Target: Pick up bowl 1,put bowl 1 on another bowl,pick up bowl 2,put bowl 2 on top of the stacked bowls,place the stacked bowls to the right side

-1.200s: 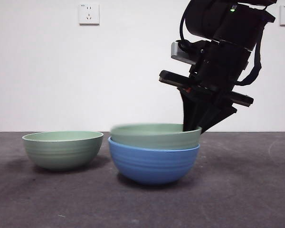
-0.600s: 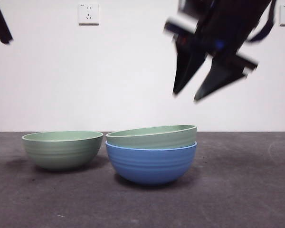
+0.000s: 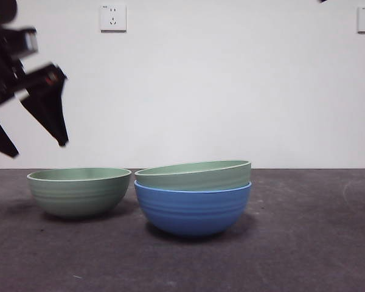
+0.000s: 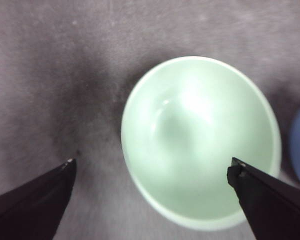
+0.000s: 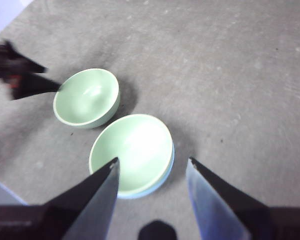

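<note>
Spread wide and empty, my left gripper (image 3: 33,137) hangs above the lone pale green bowl 2 (image 3: 79,191), the left jaw beyond its rim and the right jaw over its inside as the left wrist view shows it (image 4: 200,142). My right gripper (image 5: 151,172), also parted and holding nothing, is high above the table, looking down on both bowls.

Largest on the table is another bowl (image 3: 193,210), the blue one, with bowl 1 (image 3: 194,174) nested in it, tilted a little so that one side of its rim rides higher. Bowl 2 stands just beside that pair, not touching as far as I can tell.

My worry is the approach: if I come down off-centre, a jaw could strike the rim and shove bowl 2 into the blue bowl, shifting the tilted bowl 1. A shallow pinch on the smooth curved wall could also slip during lifting.

Underneath is a dark grey, slightly rough table (image 3: 304,243). Behind it stands a plain white wall with a socket (image 3: 113,17) high up.
</note>
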